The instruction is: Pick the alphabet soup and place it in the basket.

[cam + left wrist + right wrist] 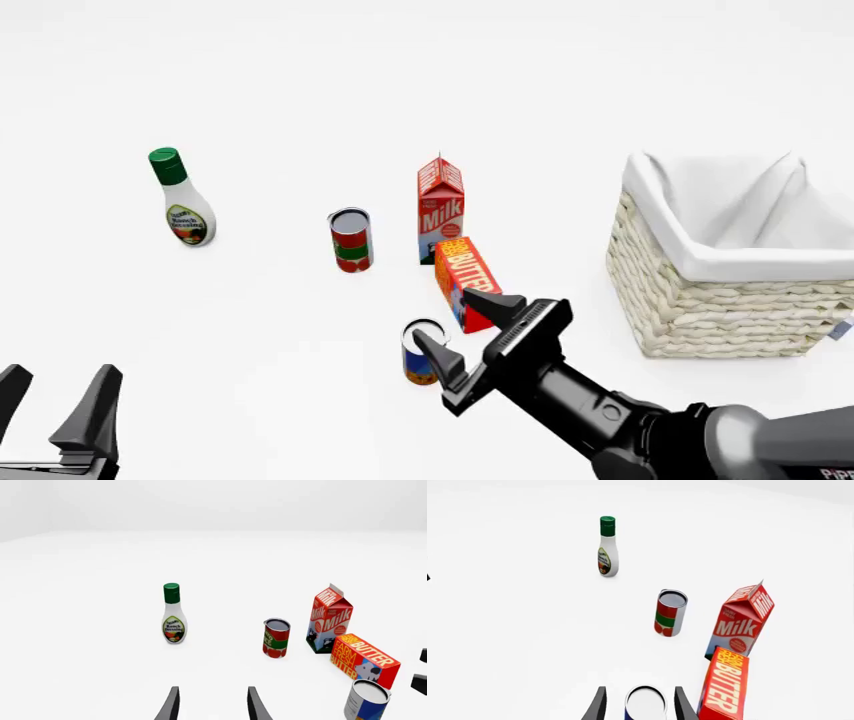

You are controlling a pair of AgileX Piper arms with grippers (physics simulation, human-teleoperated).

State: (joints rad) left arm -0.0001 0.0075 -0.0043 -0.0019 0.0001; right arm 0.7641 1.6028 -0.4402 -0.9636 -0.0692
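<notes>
We log the left gripper open, empty. Small cylindrical blue-and-orange alphabet soup can stands upright on the white tabletop, axis vertical, silvery top up, between the open right gripper fingers; cream wicker basket well right.

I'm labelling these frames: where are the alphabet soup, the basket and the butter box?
alphabet soup (645, 701), right wrist view, on its silvery top.
basket (707, 295), front view, on its woven front wall.
butter box (467, 280), front view, on its lettered face.
</notes>
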